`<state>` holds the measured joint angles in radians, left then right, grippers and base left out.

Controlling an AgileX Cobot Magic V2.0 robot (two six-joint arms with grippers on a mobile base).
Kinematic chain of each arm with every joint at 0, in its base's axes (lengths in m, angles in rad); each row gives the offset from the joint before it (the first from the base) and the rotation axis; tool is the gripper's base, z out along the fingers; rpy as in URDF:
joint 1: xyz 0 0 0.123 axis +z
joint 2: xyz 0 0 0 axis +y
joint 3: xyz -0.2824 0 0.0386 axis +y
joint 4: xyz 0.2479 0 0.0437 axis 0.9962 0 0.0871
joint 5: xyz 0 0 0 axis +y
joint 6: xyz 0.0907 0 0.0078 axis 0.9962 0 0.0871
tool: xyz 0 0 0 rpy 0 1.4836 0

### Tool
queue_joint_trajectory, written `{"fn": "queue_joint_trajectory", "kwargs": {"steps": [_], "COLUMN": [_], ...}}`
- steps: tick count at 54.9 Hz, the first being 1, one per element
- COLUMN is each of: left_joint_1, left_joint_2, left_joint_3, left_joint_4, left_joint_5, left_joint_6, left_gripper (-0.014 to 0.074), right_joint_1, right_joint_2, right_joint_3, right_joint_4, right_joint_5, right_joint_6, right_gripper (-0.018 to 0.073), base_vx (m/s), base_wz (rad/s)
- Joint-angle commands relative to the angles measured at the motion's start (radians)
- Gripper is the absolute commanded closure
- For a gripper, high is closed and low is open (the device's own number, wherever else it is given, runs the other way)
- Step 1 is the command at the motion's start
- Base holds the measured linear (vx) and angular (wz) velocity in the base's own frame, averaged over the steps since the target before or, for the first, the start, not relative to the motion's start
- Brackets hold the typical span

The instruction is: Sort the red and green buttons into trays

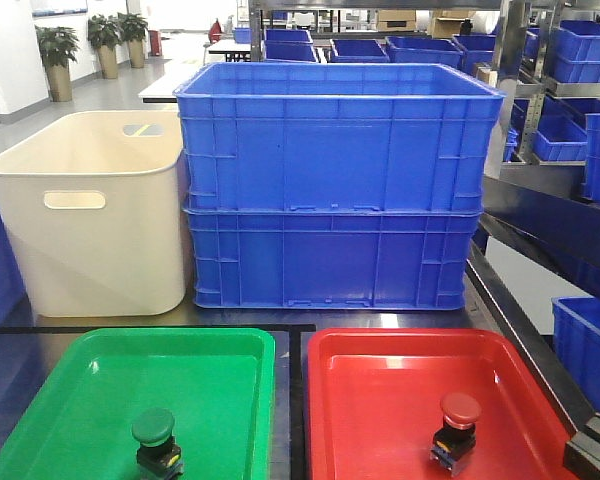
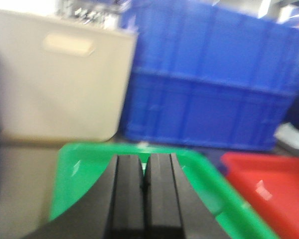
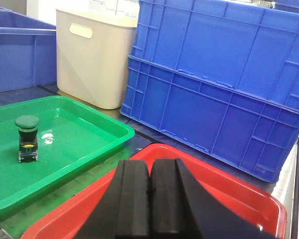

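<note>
Left gripper (image 2: 145, 199): the black fingers are seen pressed together in the left wrist view, with only a thin seam between the pads; nothing is pinched. It is held above the near edge of the green tray. The view is blurred.
Right gripper (image 3: 150, 204): the fingers are pressed together, pad against pad; nothing is held. It is held above the near part of the red tray.
Green button (image 1: 154, 438): stood upright inside the green tray (image 1: 40, 420), toward its near edge, on a black base with a yellow marking.
Red button (image 1: 458, 424): stood upright inside the red tray (image 1: 370, 400), toward the near right part, on a black base.
Trays: laid side by side on a dark table (image 1: 292, 380), green at the left, red at the right, with a narrow gap between them.
Blue bins (image 1: 335, 190): two deep bins are stacked behind the trays.
Cream tub (image 1: 90, 215): placed just beside the blue stack, to its left; a handle slot is cut in its wall.
Room: shelving with further blue crates (image 1: 580, 60) is seen at the right, and potted plants (image 1: 105, 40) are seen on a pale floor at the far left.
</note>
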<state>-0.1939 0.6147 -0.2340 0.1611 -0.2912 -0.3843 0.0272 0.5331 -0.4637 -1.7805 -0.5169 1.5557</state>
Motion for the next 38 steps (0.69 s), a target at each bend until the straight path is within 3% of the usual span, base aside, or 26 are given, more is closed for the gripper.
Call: {"fn": "queue_joint_trajectory", "kwargs": {"steps": [1, 11, 16, 20, 28, 38], "left_joint_1": [-0.004, -0.002, -0.002, -0.002, -0.002, -0.002], "left_joint_2": [-0.091, -0.423, -0.550, -0.630, -0.640, -0.640], "left_joint_3": [0.023, 0.241, 0.229, 0.237, 0.237, 0.237], "left_joint_4": [-0.110, -0.112, -0.109, -0.102, -0.103, -0.104], "left_joint_5": [0.002, 0.019, 0.244, 0.314, 0.370, 0.384], "left_joint_6": [0.124, 0.169, 0.189, 0.239, 0.339, 0.342], "left_gripper": [0.0601, 0.0601, 0.0601, 0.0601, 0.0601, 0.0601], "right_joint_1": [-0.007, -0.007, -0.007, -0.007, -0.007, -0.007], "right_joint_2": [0.002, 0.002, 0.002, 0.002, 0.003, 0.003], "right_joint_3": [-0.027, -0.027, -0.027, -0.027, -0.027, -0.027], "right_joint_4": [-0.005, -0.005, -0.004, -0.004, -0.004, -0.003], "right_joint_5": [0.018, 0.018, 0.018, 0.018, 0.018, 0.018], "right_joint_6": [-0.001, -0.001, -0.001, -0.001, -0.001, -0.001], "right_gripper": [0.0571, 0.0571, 0.0571, 0.0571, 0.0571, 0.0571], "base_vx": [0.00, 0.00, 0.00, 0.00, 0.00, 0.00], "base_wz": [0.00, 0.00, 0.00, 0.00, 0.00, 0.00]}}
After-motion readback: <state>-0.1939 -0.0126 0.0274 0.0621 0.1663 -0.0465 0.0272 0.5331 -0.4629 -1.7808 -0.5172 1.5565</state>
